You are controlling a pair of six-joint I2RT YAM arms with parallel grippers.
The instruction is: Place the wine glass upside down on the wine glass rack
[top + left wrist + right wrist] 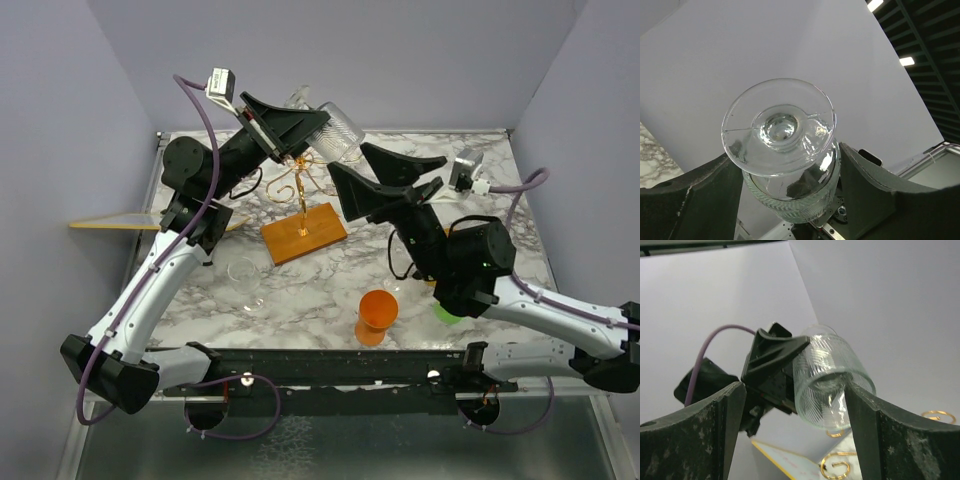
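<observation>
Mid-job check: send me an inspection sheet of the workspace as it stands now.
Surface: marbled tabletop, no spill seen.
Job's things: wine glass held in the air, tilted, beside the top of the wine glass rack. It is not hung yet. The rack stands upright on its wooden base.
Clutter: second clear glass, orange cup, a green item partly hidden under the right arm, and a pale board at the left edge.
Grippers: left gripper is shut on the wine glass's bowl. Right gripper is open and empty, pointed at the glass.
Cables: purple cables run along both arms, apart from the rack.
Surroundings: plain lilac-grey walls; nothing else seen.
</observation>
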